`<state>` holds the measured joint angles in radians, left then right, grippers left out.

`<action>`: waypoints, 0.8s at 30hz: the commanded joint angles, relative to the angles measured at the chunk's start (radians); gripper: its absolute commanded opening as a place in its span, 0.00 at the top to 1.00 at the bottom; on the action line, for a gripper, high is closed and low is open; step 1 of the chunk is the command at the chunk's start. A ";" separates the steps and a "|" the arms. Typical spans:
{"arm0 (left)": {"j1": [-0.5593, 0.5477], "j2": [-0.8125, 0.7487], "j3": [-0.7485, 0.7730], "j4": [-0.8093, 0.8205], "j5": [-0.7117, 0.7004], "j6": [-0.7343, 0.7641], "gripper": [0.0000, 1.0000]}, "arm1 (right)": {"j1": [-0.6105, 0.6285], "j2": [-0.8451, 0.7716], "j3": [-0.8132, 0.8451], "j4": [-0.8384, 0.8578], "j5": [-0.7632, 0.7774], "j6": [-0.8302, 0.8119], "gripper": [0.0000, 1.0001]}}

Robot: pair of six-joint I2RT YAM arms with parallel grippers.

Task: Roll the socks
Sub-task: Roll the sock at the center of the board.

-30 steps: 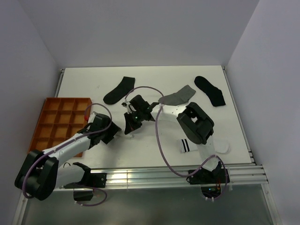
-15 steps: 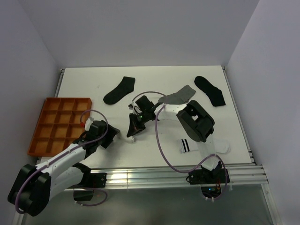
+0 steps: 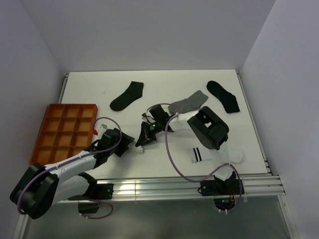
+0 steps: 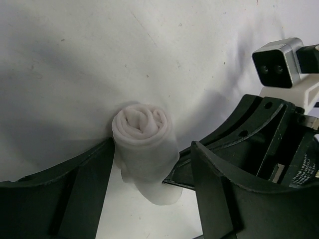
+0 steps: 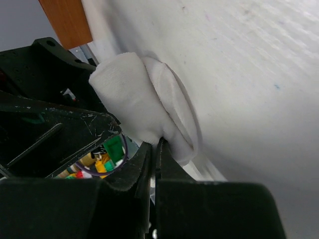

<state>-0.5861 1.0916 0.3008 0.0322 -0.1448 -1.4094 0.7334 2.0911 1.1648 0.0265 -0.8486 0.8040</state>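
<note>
White soft cloth, the rolled sock (image 4: 143, 130) is sitting at the near part of the worktop (image 4: 75, 59), and it is looking light and ready to unroll. The right hand (image 5: 155, 155) is clenching its loose tail. The left hand (image 4: 152, 172) is standing released around the roll, which I judge is needing a gentle squeeze across its middle.

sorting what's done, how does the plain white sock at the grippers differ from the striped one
The plain white sock is wound into a roll; the striped sock lies flat. The plain white sock is pinched by the right gripper; the striped sock lies free, partly hidden by the right arm. Only the striped sock has black cuff bands. Both are white.
</note>
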 commanded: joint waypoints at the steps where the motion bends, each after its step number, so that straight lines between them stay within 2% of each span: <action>1: -0.008 0.021 -0.028 0.000 -0.016 -0.008 0.31 | -0.015 0.052 -0.068 -0.030 0.088 0.044 1.00; 5: -0.008 0.042 -0.029 0.009 -0.009 0.001 0.34 | -0.032 0.052 -0.117 0.056 0.071 0.115 1.00; 12: -0.014 0.109 -0.019 0.038 0.014 0.021 0.37 | -0.048 0.061 -0.135 0.087 0.075 0.158 1.00; 24: -0.027 0.197 0.037 0.046 0.033 0.101 0.35 | -0.088 0.076 -0.180 0.136 0.103 0.224 1.00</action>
<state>-0.6029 1.2396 0.3382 0.1761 -0.1234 -1.3720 0.6609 2.0937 1.0294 0.2646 -0.8848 1.0145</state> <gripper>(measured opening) 0.647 0.032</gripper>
